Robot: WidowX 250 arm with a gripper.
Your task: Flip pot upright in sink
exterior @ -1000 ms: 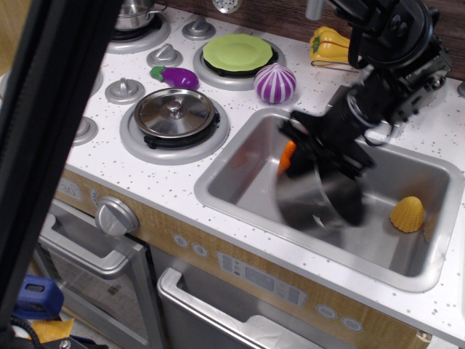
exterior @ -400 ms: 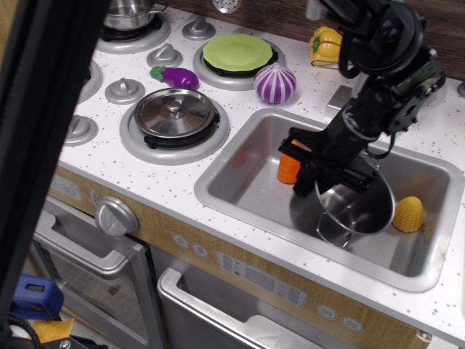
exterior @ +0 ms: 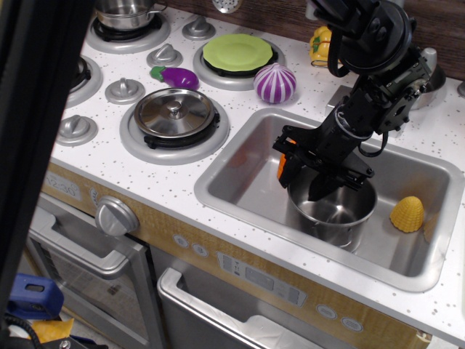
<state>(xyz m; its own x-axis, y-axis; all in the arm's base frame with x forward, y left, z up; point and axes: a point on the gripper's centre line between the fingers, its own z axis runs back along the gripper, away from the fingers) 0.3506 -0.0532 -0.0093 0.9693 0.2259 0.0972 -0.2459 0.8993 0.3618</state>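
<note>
The shiny steel pot (exterior: pixel 336 216) stands upright on the floor of the sink (exterior: pixel 234 177), mouth up, its inside visible. My gripper (exterior: pixel 310 173) reaches down from the upper right and sits at the pot's far-left rim. One black finger is outside the rim and one inside, opened around the rim. The arm hides part of the rim and the pot's handles.
A small orange item (exterior: pixel 281 166) sits in the sink just behind my gripper. A yellow toy (exterior: pixel 407 214) lies at the sink's right end. A flat steel lid (exterior: pixel 174 113), a purple onion (exterior: pixel 275 82), a green plate (exterior: pixel 237 51) and an eggplant (exterior: pixel 178 76) are on the stove side.
The pot has swung from tilted on its side, mouth facing the front, to standing upright on the sink floor. My gripper turned with it and lowered slightly.
</note>
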